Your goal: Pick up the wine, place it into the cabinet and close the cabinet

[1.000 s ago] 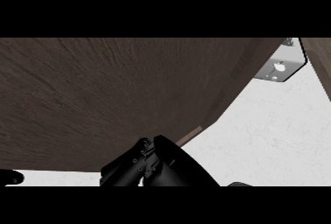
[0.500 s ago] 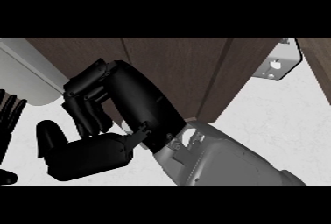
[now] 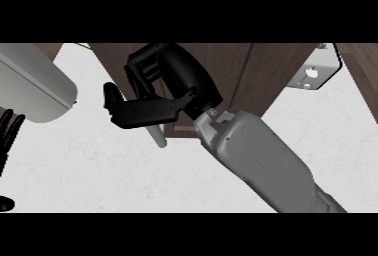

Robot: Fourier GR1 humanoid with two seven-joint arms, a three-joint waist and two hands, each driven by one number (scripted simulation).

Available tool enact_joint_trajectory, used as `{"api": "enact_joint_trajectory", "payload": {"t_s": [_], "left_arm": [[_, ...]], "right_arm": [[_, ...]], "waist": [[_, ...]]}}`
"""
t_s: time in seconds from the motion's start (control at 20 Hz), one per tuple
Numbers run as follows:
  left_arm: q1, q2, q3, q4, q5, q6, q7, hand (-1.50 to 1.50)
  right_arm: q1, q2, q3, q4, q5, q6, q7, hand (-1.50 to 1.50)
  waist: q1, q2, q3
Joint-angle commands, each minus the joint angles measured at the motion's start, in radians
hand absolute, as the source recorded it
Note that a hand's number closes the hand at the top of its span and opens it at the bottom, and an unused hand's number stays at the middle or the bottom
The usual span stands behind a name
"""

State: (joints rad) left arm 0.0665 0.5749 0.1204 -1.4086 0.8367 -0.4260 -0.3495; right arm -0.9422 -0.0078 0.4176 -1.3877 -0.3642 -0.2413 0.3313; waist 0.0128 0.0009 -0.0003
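Nearest, the right forearm [image 3: 258,165] rises from the lower right edge and slants up and leftward across the white speckled counter [image 3: 88,175]. At the left edge the left hand [image 3: 9,134] shows only as a few straight black fingers pointing up, open and at rest, holding nothing. Farther up, the right hand [image 3: 148,111] lies in front of the dark wooden cabinet door [image 3: 244,75], its fingers [image 3: 144,75] curled over toward the palm with nothing showing inside them. A slim pale handle [image 3: 157,137] pokes out just below that hand (its upper end is hidden behind the palm). A grey box-like object [image 3: 314,75] sits at the upper right. At the upper left is a pale grey rounded shape [image 3: 33,85]; what it is cannot be told. The wine is hidden from this view, so its place cannot be told.
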Motion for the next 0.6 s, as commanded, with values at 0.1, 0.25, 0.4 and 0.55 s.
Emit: {"api": "enact_joint_trajectory", "payload": {"t_s": [0.1,0.25,0.4,0.55], "left_arm": [[-0.041,-0.015,0.036,0.069,-0.007,-0.041,0.02,-1.5],[-0.014,-0.007,0.042,0.011,-0.003,-0.029,0.034,-1.5],[0.007,-0.027,0.032,-0.011,0.002,-0.034,0.037,-1.5],[-0.068,-0.047,0.014,0.02,-0.024,0.003,0.041,-1.5]], "right_arm": [[0.026,0.007,-0.04,0.131,0.041,0.063,-0.1,1.5],[-0.082,-0.016,-0.139,0.282,0.022,0.15,-0.153,1.5],[-0.034,-0.052,-0.133,0.28,0.052,0.16,-0.196,1.5],[-0.052,-0.066,-0.15,0.343,0.059,0.188,-0.244,1.5]], "waist": [[-0.006,0.001,0.0],[0.009,0.004,0.0],[0.009,0.003,0.0],[0.004,0.011,0.0]]}}
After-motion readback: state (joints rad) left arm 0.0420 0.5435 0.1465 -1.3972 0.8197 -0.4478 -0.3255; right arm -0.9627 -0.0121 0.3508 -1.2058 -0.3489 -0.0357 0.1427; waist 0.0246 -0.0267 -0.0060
